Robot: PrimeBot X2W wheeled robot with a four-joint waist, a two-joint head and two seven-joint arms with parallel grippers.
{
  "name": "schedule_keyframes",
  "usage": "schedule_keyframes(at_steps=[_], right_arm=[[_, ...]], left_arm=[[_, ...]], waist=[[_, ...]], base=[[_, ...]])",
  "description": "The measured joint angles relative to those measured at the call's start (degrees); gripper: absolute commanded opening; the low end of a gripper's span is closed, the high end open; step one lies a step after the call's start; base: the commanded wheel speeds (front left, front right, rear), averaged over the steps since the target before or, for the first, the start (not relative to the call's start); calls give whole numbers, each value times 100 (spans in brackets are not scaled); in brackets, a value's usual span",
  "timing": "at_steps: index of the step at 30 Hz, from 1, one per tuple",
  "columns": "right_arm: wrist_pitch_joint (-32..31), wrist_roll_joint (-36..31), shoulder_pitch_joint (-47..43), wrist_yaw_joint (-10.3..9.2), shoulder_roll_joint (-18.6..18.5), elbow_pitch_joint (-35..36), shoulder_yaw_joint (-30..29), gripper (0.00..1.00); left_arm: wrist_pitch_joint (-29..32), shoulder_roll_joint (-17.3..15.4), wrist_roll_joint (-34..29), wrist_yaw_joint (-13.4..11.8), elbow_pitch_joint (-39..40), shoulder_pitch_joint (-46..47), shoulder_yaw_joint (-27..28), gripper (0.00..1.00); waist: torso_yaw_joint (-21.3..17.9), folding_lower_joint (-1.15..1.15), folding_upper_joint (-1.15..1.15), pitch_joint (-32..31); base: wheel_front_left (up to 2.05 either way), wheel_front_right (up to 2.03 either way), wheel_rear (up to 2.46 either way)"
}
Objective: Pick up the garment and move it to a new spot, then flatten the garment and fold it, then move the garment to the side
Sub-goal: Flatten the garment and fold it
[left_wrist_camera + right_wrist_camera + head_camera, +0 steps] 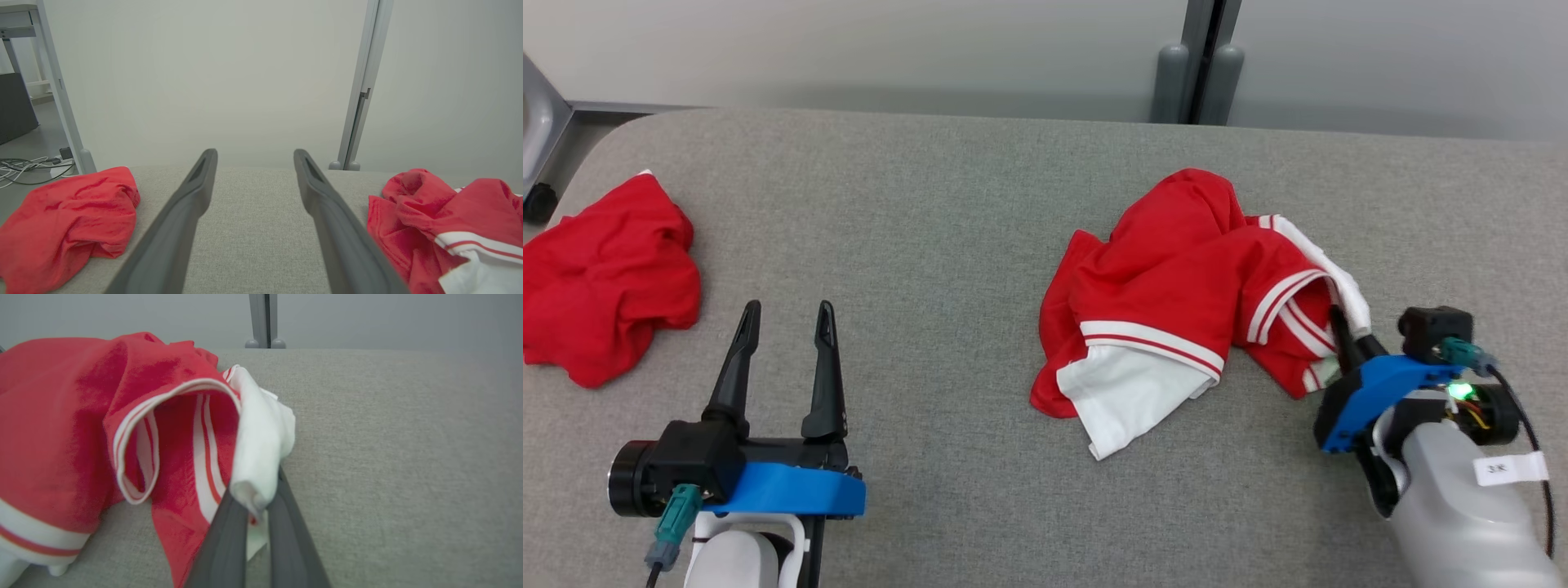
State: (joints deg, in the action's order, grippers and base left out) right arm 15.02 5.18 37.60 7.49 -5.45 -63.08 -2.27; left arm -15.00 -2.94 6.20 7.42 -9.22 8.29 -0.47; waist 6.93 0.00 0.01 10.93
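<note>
Right gripper [1339, 320]: near right of the scene, its dark fingers [226, 539] pinched together on a white fold [261, 449] at the right edge of the garment.

Grey padded table [931, 180]: largest item, spanning the scene from left to right; a pale wall and a grey post [1205, 61] stand beyond its far edge.

Red-and-white garment [1176, 286]: the task's piece, lying crumpled right of centre on the table. The body is red, with striped white bands and a white panel spilling toward the near side. It rests in a loose heap, not spread, with layers folded over one another.

Plain red cloth [605, 278]: a second bundle at the far left edge of the table, well apart from the garment and not touched by either gripper.

Left gripper [788, 314]: near left, jaws wide apart and holding nothing, over bare table between the two cloths.

Progress, as judged: the grasp for the first pickup appears made, but the garment is not yet lifted clear of the table. Moving it to a new spot, flattening, folding and setting it aside all look undone.
</note>
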Motion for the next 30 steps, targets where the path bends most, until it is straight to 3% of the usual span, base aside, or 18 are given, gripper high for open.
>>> schedule_keyframes(at_steps=[10, 17, 22, 30], right_arm=[[0, 461, -951, 0, -1110, 1350, -792, 0], [1, 505, -1199, -1, -1456, 2080, -1584, 0], [0, 448, -1197, -1, -1234, 2580, -1424, 0], [0, 449, -895, -1, -606, 3007, -443, 0]], left_arm=[[0, 1, 19, 1, 42, -232, 33, 100], [0, -2, 22, 1, 73, -232, 22, 100], [0, -2, 29, 1, 88, -233, 38, 100], [0, -2, 76, 1, 85, -236, 42, 100]], waist=[[-266, -1, -1, -337], [-339, 0, -1, -352], [-328, 0, -1, -337], [-235, 0, -1, -350]], base=[[0, 0, 0], [0, 0, 0], [0, 0, 0], [0, 0, 0]])
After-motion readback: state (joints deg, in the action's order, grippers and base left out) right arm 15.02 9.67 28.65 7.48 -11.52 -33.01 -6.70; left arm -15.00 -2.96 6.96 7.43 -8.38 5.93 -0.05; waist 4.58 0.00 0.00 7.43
